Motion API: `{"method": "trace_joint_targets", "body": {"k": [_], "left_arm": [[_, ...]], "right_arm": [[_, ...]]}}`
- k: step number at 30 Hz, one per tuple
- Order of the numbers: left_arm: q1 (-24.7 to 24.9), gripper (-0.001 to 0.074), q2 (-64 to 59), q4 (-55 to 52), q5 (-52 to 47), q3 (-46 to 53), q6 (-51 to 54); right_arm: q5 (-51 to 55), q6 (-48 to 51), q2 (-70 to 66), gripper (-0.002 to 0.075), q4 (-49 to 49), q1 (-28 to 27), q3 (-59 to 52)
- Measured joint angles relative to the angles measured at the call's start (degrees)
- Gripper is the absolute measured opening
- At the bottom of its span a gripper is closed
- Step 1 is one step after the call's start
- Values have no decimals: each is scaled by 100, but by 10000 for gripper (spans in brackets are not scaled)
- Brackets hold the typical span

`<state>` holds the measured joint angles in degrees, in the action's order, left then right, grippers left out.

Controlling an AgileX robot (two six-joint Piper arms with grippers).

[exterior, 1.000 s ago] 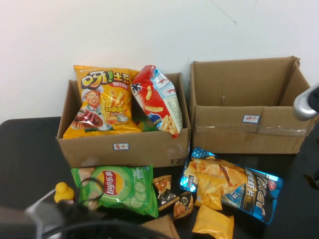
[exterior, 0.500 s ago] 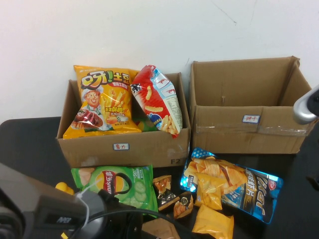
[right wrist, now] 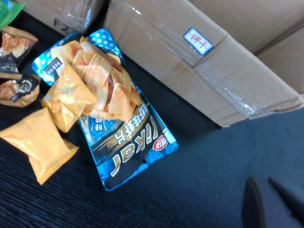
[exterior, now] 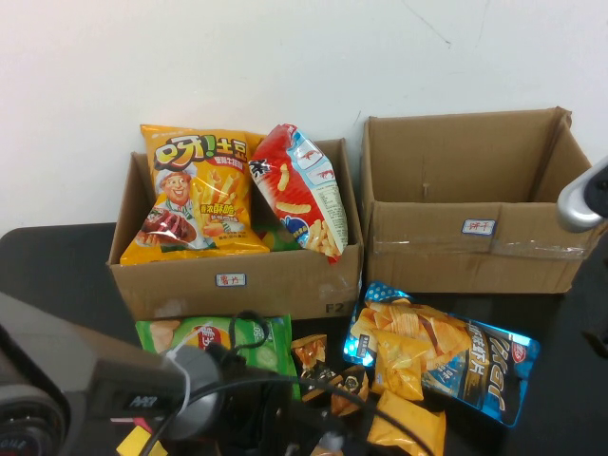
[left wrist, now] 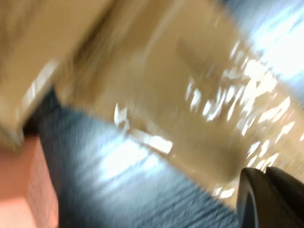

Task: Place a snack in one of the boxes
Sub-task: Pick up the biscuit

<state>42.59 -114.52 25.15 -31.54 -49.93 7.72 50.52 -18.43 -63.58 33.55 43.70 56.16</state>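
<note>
The left box (exterior: 237,280) holds a yellow fries bag (exterior: 195,190) and a red snack bag (exterior: 299,190). The right box (exterior: 465,252) shows nothing inside. In front lie a green chips bag (exterior: 249,337), a blue chips bag (exterior: 446,356), two small brown packets (exterior: 312,356) and two yellow packets (exterior: 407,426). My left arm (exterior: 190,404) reaches across the front, over the green bag's lower part. My left gripper (left wrist: 270,199) is shut, over a blurred glossy brown surface. My right gripper (right wrist: 268,204) is shut and empty above bare table, near the right box (right wrist: 199,71).
The table (exterior: 57,275) is black. The blue bag (right wrist: 109,118) and yellow packets (right wrist: 40,142) lie close together in front of the right box. The right arm's body (exterior: 584,199) shows at the right edge beside the right box.
My left arm has swung in from the bottom left toward the right, covering the yellow duck, the green bag's lower part and the brown packet at the front edge. The right arm is still.
</note>
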Motion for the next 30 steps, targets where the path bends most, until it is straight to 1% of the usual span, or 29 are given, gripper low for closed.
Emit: {"method": "trace_joint_targets", "body": {"k": [4,7,12,22,27,30], "left_arm": [[0,-2,-9,-98,-76,-280,0],[0,-2,-9,-320,-381,-309,0],[0,-2,-9,-564,-704,63,81],[0,-2,-9,-433,-211,183,284],[9,-2,-9,-433,-217,183,311],[9,-2,-9,-443,-429,183,411]], "right_arm": [[1,0,0,-1,0,0,0],[1,0,0,-1,0,0,0],[1,0,0,-1,0,0,0],[-177,0,0,-1,133,0,0],[-201,0,0,-1,162,0,0],[-216,0,0,-1,162,0,0]]}}
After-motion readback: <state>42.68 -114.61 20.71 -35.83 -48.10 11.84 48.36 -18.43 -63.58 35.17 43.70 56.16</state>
